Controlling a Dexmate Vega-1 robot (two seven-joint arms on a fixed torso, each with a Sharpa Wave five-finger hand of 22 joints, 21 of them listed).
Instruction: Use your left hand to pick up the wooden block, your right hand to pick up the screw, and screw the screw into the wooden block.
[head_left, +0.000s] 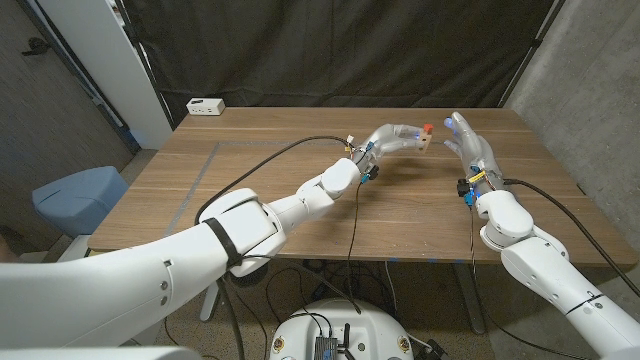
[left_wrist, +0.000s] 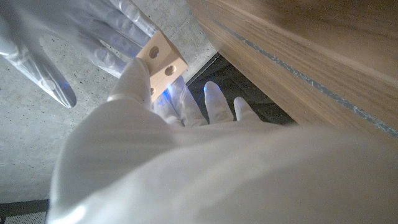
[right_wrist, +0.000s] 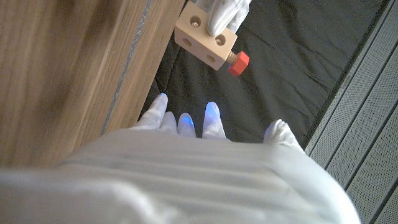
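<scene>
Head view, item one: wooden table (head_left: 285, 185), brown plank top, with both white arms reaching over it from the near corners. Item two: left hand (head_left: 392, 138), raised above the far right part of the table, fingers closed around the wooden block (head_left: 425, 141), which is held clear of the surface. Item three: screw (head_left: 427, 128), red-headed, seated in the block with its head standing out at the block's top as seen from the head camera. Item four: right hand (head_left: 472, 148), just beside the block on its right, fingers spread and upright, holding nothing; contact with block or screw cannot be told. Item five: white power strip (head_left: 205, 106), lying at the far left corner of the table. Item six: blue seat (head_left: 78, 193), left of the table, off its edge. Left wrist view: left hand (left_wrist: 155, 124) with a thumb and fingers clasping the pale block (left_wrist: 163, 62), two round holes showing on one face; the right hand (left_wrist: 81, 37) spread open just beyond it. Right wrist view: block (right_wrist: 205, 38) gripped by white fingertips (right_wrist: 225, 14) of the left hand, the screw (right_wrist: 237, 62) projecting from one face with threads visible between head and wood; the right hand's own fingertips (right_wrist: 211, 118) apart from both.
</scene>
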